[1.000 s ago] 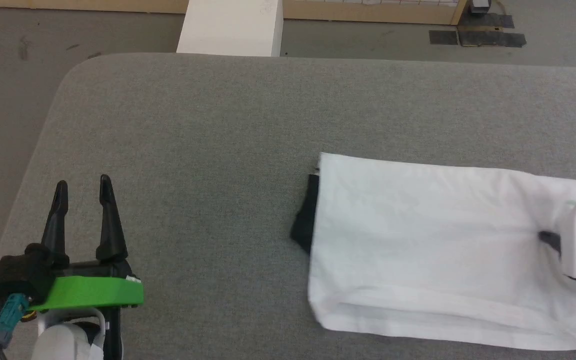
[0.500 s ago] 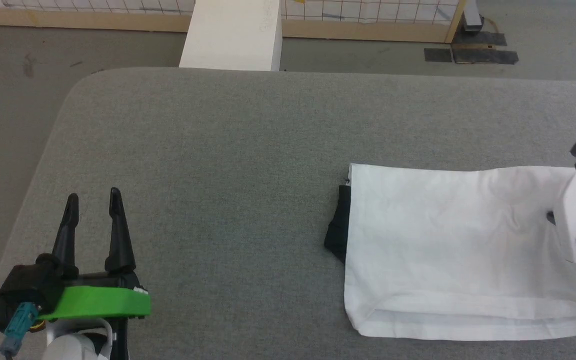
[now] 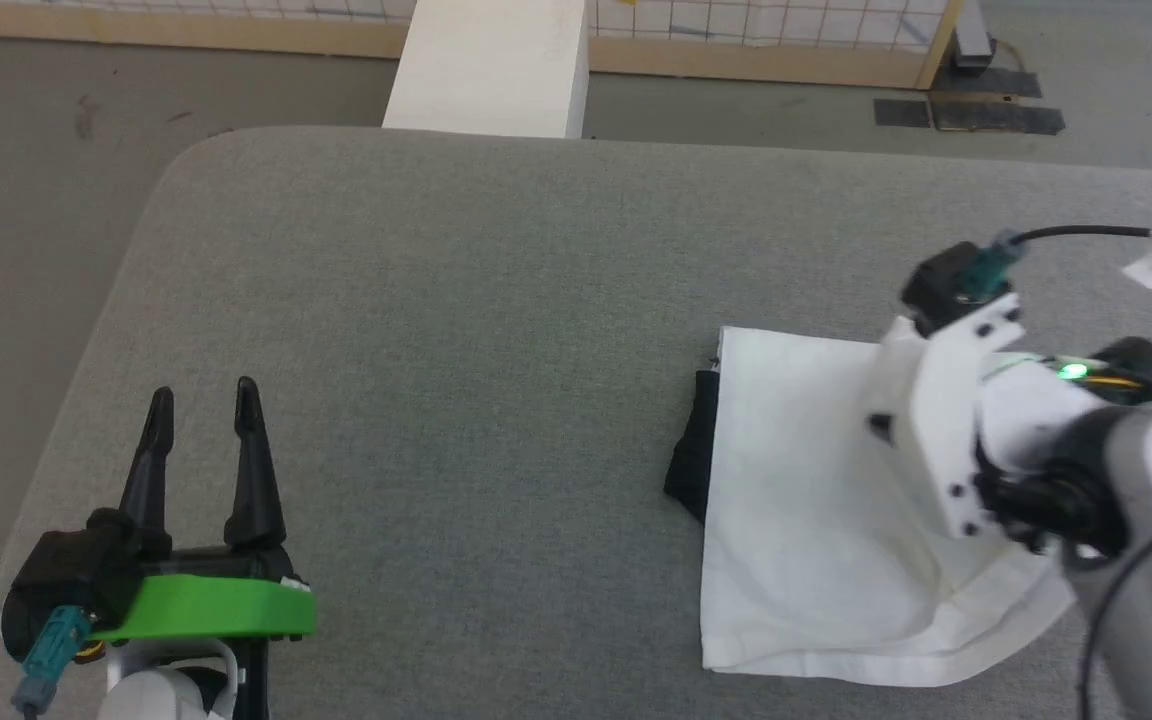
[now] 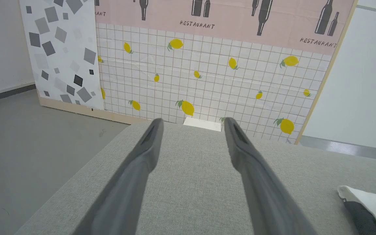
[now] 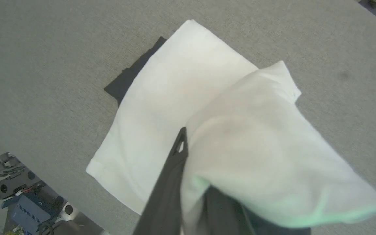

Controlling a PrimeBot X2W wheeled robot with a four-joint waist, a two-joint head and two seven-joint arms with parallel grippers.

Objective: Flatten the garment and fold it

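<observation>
One finger of the right gripper (image 5: 190, 141) is hidden under the garment (image 5: 175, 81) fold clamped by it; left gripper (image 3: 204, 395) is seen spread, empty.

A table (image 3: 456, 300) covered in grey woven cloth has a rounded far left corner. A white shirt (image 3: 796, 500) lies on it toward the right side, well apart from the far edge and the left edge, its lower layer spread flat. A black sleeve (image 3: 693, 465) pokes out from under the shirt's left edge onto the grey cloth. The shirt's right part is raised off the surface, hanging over the flat layer.
</observation>
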